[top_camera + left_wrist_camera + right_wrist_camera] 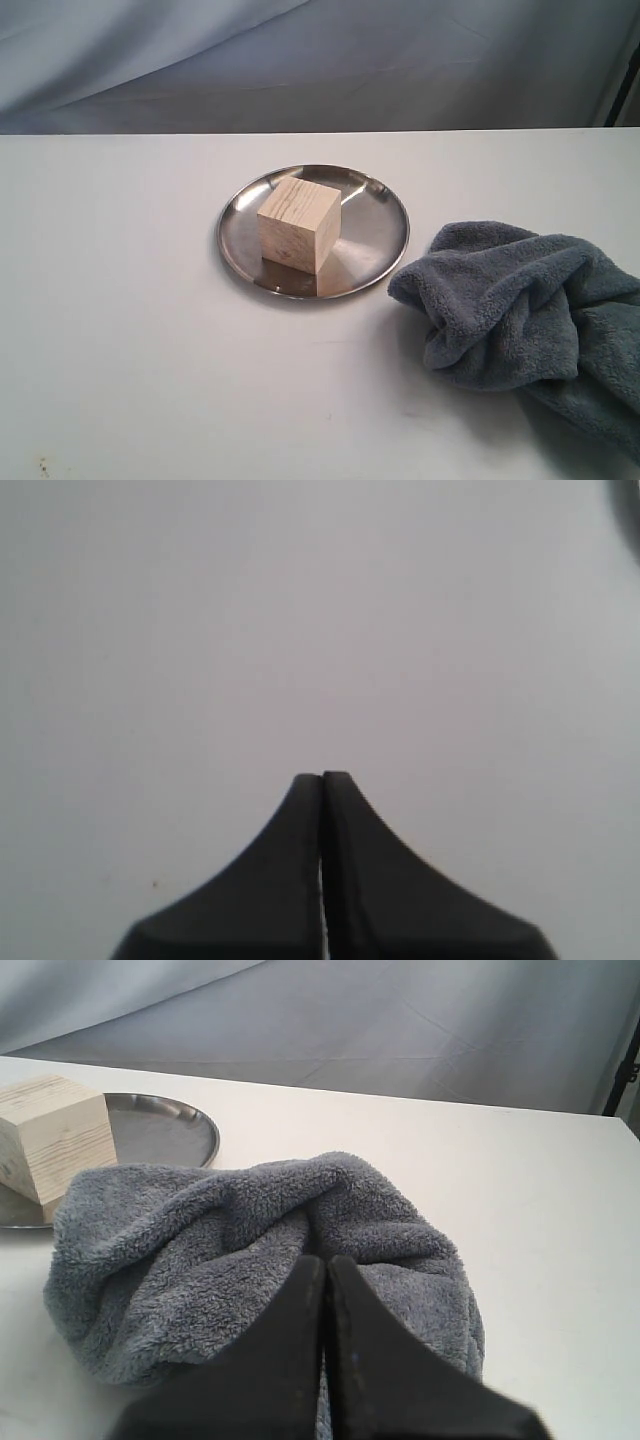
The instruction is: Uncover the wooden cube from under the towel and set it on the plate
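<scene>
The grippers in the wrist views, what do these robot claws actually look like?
The left gripper and right gripper look alike: each is two matte black fingers, broad at the base and sweeping in a curve to narrow, blunt tips. No cables or labels show on them, and the arms themselves are out of every view.

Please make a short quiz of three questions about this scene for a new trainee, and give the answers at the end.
1. True or false: the wooden cube rests on the plate.
2. Choose one. The towel lies: A) over the cube; B) bunched on the table beside the plate; C) folded flat on the plate.
3. Fill the gap: the left gripper is ____ (open or shut) above bare table.

Key: 1 true; 2 B; 3 shut.
</scene>
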You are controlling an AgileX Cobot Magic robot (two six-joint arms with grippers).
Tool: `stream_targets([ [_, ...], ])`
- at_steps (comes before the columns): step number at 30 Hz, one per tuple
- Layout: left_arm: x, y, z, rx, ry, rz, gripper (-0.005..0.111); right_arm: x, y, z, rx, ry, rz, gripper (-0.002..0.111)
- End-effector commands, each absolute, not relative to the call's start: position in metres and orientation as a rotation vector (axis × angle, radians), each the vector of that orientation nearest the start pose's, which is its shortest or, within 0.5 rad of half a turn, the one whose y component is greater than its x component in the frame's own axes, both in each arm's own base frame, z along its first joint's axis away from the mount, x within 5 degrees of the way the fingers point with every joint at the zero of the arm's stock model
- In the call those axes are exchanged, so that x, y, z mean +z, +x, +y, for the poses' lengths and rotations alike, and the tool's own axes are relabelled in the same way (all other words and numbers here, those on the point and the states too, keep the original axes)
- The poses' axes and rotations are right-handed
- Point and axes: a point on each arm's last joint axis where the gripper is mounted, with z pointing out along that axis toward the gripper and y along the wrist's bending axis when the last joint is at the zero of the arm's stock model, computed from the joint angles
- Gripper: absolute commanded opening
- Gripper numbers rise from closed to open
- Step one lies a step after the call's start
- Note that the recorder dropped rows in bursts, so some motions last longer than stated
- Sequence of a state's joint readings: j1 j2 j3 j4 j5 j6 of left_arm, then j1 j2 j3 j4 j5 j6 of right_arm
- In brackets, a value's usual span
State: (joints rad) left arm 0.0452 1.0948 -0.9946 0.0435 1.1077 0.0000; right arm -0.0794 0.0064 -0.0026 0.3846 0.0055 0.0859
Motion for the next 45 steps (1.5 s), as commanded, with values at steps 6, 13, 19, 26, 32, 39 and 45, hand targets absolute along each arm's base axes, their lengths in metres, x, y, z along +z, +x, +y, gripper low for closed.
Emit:
stream_targets([
  [6, 0.342, 0.137, -0.001, -0.035, 0.077, 2.334, 0.000, 0.212, 0.056, -0.004, 0.327, 0.411, 1.451, 0.003],
  [13, 0.354, 0.096, -0.011, -0.105, 0.136, 2.156, 0.000, 0.212, 0.056, -0.004, 0.327, 0.411, 1.451, 0.003],
  [19, 0.354, 0.061, -0.012, -0.083, 0.131, 1.997, 0.000, 0.212, 0.056, -0.004, 0.327, 0.411, 1.451, 0.003],
  [26, 0.340, 0.025, -0.013, -0.068, 0.116, 1.813, 0.000, 0.212, 0.056, -0.004, 0.327, 0.411, 1.451, 0.003],
  [32, 0.342, -0.015, -0.017, -0.097, 0.109, 1.551, 0.000, 0.212, 0.056, -0.004, 0.327, 0.411, 1.451, 0.003],
  [39, 0.346, -0.013, -0.015, -0.082, 0.091, 1.488, 0.000, 0.212, 0.056, -0.004, 0.327, 0.411, 1.451, 0.003],
  [45, 0.331, 0.005, -0.007, 0.036, 0.072, 1.429, 0.000, 0.212, 0.056, -0.004, 0.327, 0.411, 1.451, 0.003],
])
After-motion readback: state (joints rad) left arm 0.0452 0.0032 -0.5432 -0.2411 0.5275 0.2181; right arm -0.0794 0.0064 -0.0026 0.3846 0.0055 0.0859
